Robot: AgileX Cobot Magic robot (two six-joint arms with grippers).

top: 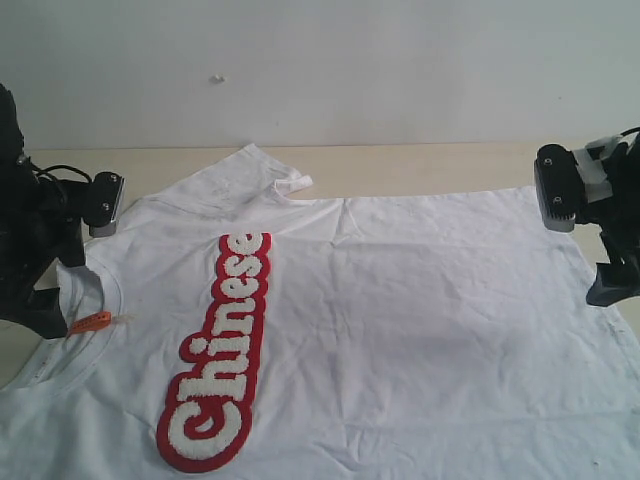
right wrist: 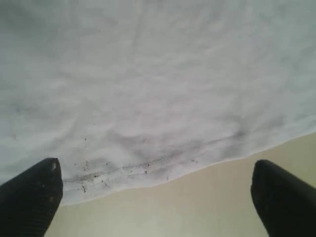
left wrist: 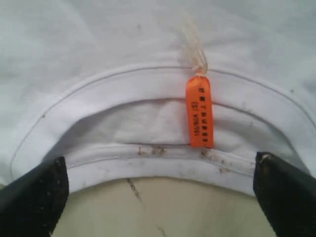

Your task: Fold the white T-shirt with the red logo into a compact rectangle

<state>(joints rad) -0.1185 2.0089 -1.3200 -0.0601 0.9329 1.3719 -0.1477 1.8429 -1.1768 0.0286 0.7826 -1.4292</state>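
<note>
The white T-shirt (top: 420,300), seemingly flat, bears one red logo (top: 224,345).

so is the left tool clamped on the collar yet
No, the left tool is wide open, its fingers standing apart on either side of the collar of the white T-shirt.

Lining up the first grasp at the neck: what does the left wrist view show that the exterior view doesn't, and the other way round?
Left wrist only: the print on the tag and dirt specks along the collar seam. Exterior only: the logo, a sleeve and the shirt spread across the table. Both: collar, tag, table and the open left gripper at the collar's edge.
</note>
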